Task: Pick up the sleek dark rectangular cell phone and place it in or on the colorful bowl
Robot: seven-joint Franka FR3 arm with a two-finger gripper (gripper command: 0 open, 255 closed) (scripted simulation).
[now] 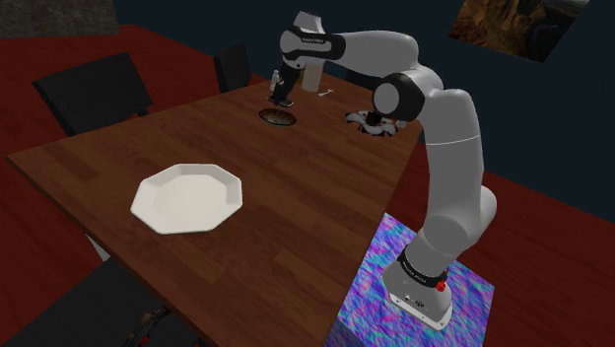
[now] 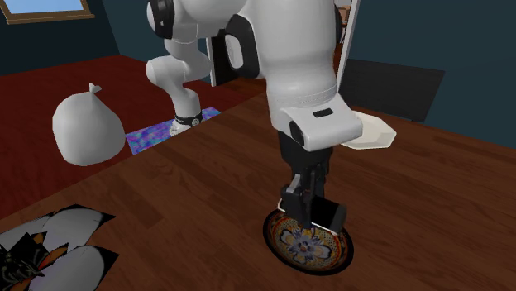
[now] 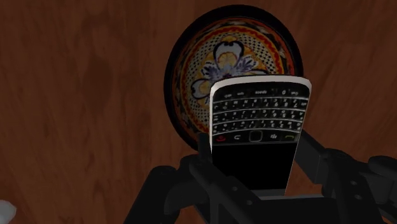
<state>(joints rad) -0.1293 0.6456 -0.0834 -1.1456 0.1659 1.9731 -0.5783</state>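
We have the cell phone [image 3: 257,121] clasped in the pincer [image 2: 308,207] and hanging just above the colorful bowl [image 3: 210,63], so only lowering and letting go are left, and we judge the way down free, with bare desk [image 1: 296,197] around the bowl and the white plate [image 1: 187,197] well apart.
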